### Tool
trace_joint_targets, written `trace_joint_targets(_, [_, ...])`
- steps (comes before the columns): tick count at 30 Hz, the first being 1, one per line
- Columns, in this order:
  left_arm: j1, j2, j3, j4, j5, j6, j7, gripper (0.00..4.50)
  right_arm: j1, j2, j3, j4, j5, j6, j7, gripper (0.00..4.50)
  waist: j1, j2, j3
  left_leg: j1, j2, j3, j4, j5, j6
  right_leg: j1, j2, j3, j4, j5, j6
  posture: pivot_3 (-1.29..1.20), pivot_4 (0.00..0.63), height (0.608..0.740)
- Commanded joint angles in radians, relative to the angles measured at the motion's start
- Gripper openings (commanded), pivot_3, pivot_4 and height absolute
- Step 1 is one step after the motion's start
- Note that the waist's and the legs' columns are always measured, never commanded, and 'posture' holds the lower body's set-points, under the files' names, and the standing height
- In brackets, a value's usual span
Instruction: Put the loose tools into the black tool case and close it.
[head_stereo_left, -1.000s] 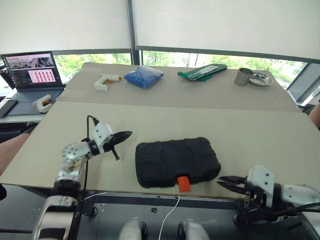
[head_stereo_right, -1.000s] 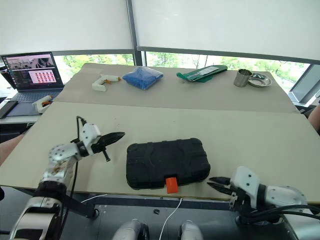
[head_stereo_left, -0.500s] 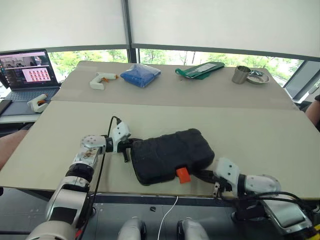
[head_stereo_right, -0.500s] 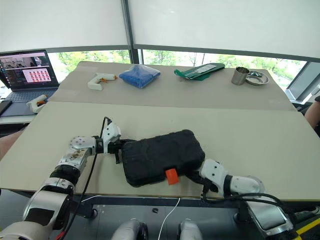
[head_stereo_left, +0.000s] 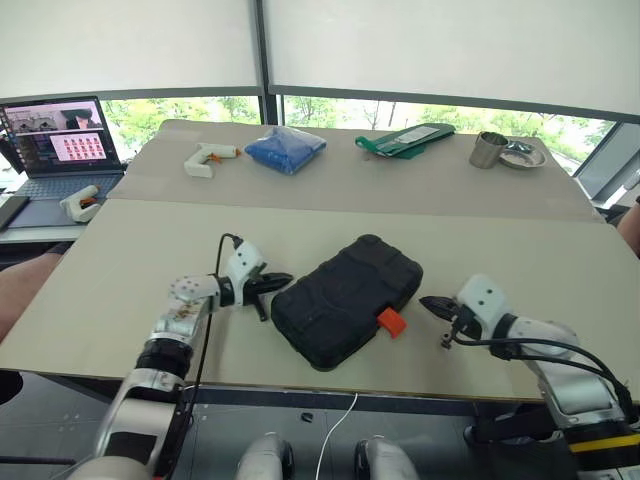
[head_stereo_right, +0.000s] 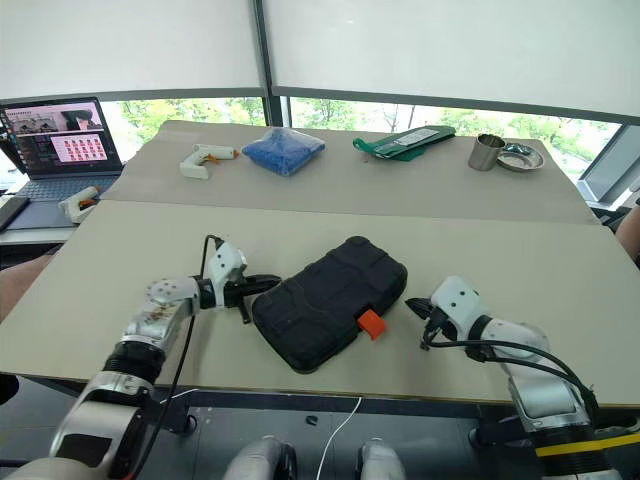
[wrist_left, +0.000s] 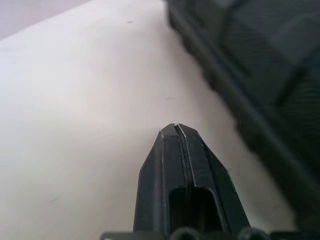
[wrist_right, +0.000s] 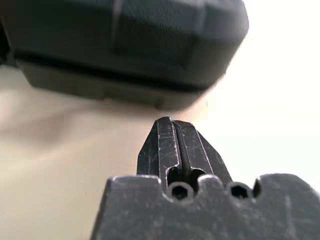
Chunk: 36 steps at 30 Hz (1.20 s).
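Black tool case (head_stereo_left: 347, 299) closed, lying askew on near table (head_stereo_left: 520, 250), orange latch (head_stereo_left: 389, 321) facing front edge. Left gripper (head_stereo_left: 283, 280) fingers together, tips at case's left end. Right gripper (head_stereo_left: 427, 302) fingers together, near case's right side, apart.

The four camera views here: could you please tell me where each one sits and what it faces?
Left eye view: on the head, looking down at the black tool case; both arms show.
Right eye view: beside it; same scene.
Left wrist view: along the left gripper, jaws shut, case edge beside.
Right wrist view: along the right gripper, jaws shut, facing the case.
Shared: every view shows the case.
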<state>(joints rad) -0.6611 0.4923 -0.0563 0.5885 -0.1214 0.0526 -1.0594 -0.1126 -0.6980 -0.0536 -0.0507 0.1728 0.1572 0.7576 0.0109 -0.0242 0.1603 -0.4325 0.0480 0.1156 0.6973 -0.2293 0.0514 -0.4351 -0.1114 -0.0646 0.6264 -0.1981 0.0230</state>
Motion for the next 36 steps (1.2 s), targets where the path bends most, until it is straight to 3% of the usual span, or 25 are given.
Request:
trace_joint_targets(1, [-0.06, 0.034, 0.015, -0.206, -0.122, 0.157, -0.122, 0.0, 0.057, -0.009, -0.081, -0.073, 0.097, -0.041, 0.069, 0.03, 0.003, 0.0, 0.0, 0.0, 0.0, 0.0, 0.0, 0.0, 0.0, 0.0, 0.0, 0.0, 0.0, 0.0, 0.0, 0.0, 0.15, 0.739])
trace_joint_targets(6, [-0.044, -0.013, -0.064, -0.416, -0.201, 0.307, -0.182, 0.0, 0.158, -0.004, -0.143, -0.187, 0.257, 0.008, 0.161, 0.03, 0.003, 0.0, 0.0, 0.002, -0.001, 0.0, 0.0, -0.001, 0.002, 0.004, -0.002, 0.001, -0.001, -0.002, 0.003, 0.0, 0.15, 0.739])
trace_joint_targets(10, [-0.007, -0.074, -0.187, -0.391, -0.074, 0.258, -0.1, 0.0, 0.175, -0.001, -0.147, -0.271, 0.334, 0.065, 0.172, 0.03, -0.003, 0.0, 0.0, 0.006, -0.001, -0.001, 0.0, -0.001, 0.001, 0.007, -0.001, 0.002, -0.001, -0.004, 0.007, 0.0, 0.15, 0.739])
trace_joint_targets(19, [0.059, -0.175, -0.241, -0.343, -0.02, 0.321, 0.033, 0.0, 0.134, 0.031, -0.028, -0.274, 0.252, 0.058, 0.143, 0.03, 0.004, 0.009, -0.007, 0.015, 0.0, -0.002, -0.001, 0.0, 0.0, 0.015, -0.001, 0.003, -0.001, -0.008, 0.0, 0.0, 0.15, 0.739])
trace_joint_targets(36, [0.082, -0.139, -0.204, -0.383, -0.038, 0.386, 0.034, 0.0, 0.092, 0.093, 0.14, -0.158, 0.106, 0.051, 0.122, 0.03, -0.002, 0.011, -0.015, 0.016, 0.0, -0.001, -0.003, -0.001, 0.0, 0.014, -0.001, 0.004, -0.001, -0.009, 0.0, 0.0, 0.15, 0.739])
